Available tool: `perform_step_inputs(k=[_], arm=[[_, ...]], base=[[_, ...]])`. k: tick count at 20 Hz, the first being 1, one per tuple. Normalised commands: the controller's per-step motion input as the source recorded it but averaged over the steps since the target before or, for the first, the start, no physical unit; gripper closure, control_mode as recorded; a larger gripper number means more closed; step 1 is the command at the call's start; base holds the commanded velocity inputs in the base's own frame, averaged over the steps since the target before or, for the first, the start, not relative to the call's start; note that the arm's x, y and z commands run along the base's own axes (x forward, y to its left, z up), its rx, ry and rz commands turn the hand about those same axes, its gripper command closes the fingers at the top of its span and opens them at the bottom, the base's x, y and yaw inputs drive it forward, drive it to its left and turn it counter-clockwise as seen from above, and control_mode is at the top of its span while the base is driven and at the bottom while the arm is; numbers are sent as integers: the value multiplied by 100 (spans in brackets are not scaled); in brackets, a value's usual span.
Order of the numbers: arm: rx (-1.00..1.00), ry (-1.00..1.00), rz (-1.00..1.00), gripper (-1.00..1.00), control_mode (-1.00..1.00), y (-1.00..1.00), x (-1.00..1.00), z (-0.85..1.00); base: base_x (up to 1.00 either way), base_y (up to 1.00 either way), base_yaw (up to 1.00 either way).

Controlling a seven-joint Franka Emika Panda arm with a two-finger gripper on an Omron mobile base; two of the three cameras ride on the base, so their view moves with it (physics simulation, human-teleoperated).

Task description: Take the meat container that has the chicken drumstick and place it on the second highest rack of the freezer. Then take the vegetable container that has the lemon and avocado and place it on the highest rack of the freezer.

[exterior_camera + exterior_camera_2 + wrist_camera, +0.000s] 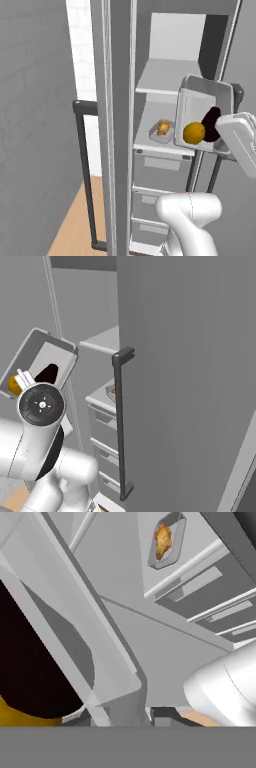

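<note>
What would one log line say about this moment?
meat container with chicken drumstick: on second highest rack | vegetable container with lemon, avocado: held tilted by gripper, at freezer | highest rack: pending

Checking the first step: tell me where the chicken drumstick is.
In the left base view, the chicken drumstick lies in its tray on the freezer's lower flat shelf, left of the lemon.

The freezer [165, 150] stands open, its pale interior showing two flat shelves above grey drawers [160, 172]; the highest rack [160, 80] lies bare, above and beyond the end effector [220, 142]; the lower shelf [155, 125] carries a small meat container [162, 132] holding the chicken drumstick [163, 128], just left of the end effector.
</note>
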Motion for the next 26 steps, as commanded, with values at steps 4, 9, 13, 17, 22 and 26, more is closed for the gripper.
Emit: perform_step_inputs(k=[4,9,13,17,22,26], arm=[[0,0,0,100,100,0,0,0],[0,0,0,100,100,0,0,0],[0,0,0,100,100,0,0,0],[0,0,0,100,100,0,0,0],[0,1,-5,100,-100,2,-10,34],[0,13,-5,100,-100,5,43,34]], base=[[38,18,-24],[2,0,-22],[7,0,-21],[1,0,-13],[0,0,0],[0,0,0]])
